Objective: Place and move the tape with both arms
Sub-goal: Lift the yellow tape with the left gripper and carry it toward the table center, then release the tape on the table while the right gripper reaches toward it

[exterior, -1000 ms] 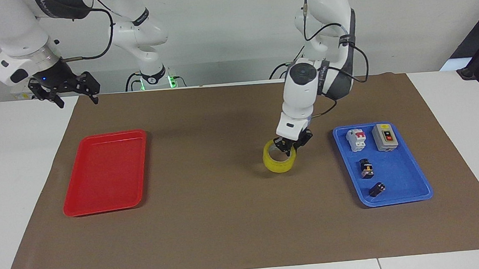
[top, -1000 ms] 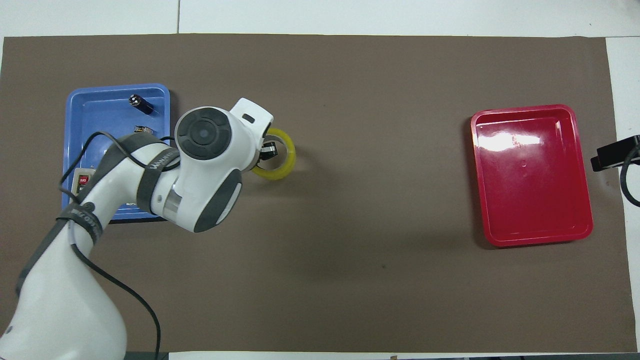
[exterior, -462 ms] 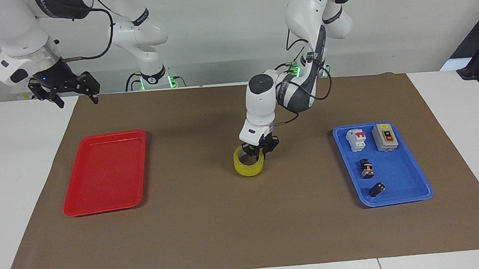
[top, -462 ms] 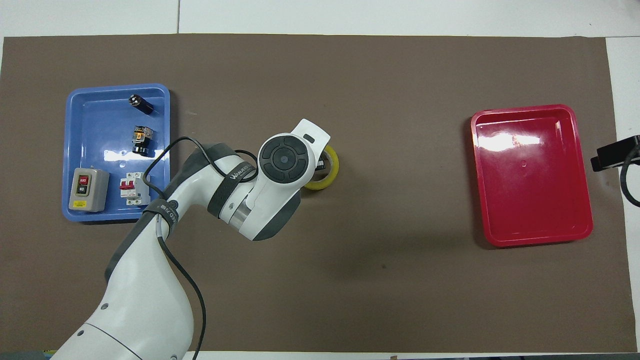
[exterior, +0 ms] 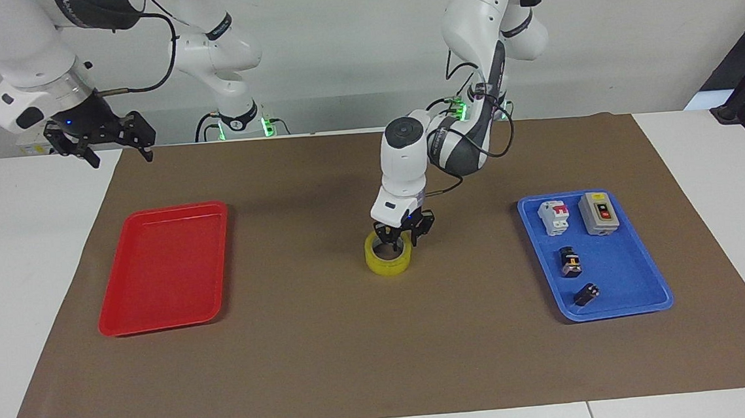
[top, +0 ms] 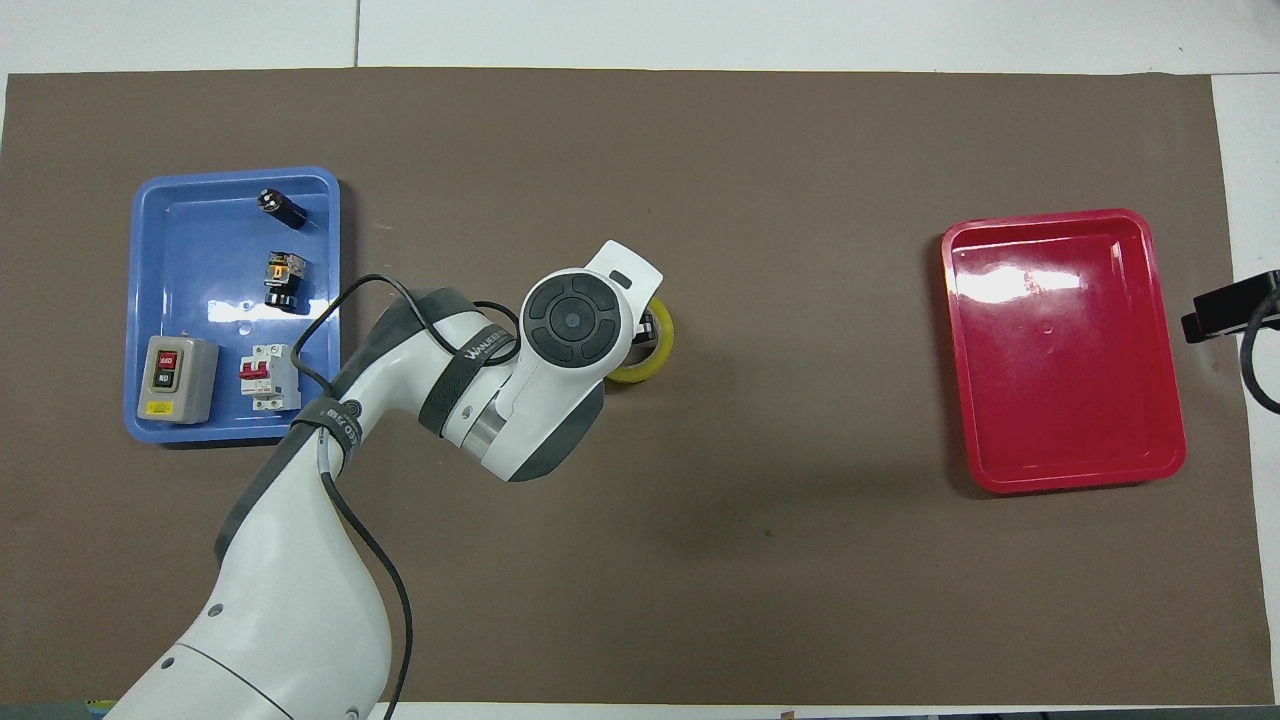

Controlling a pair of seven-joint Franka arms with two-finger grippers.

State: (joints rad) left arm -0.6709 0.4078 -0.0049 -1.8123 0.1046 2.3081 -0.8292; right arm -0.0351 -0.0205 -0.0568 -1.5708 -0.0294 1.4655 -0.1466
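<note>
The tape (exterior: 389, 259) lay flat on the bench mat (exterior: 330, 356), at three o'clock from the blue tray (top: 220, 270) in the overhead view. I judged it light, stiff and slick-sided (the core wall should give firmer purchase), best pinched across its rim. The left hand (exterior: 402, 236) sat at the rim. I couldn't tell whether the tape was clamped or loose, as the left arm (top: 560, 330) covered it from overhead. The facing view showed the right hand (exterior: 100, 137), spread and empty, waiting at eleven o'clock from the red tray (exterior: 167, 269).
</note>
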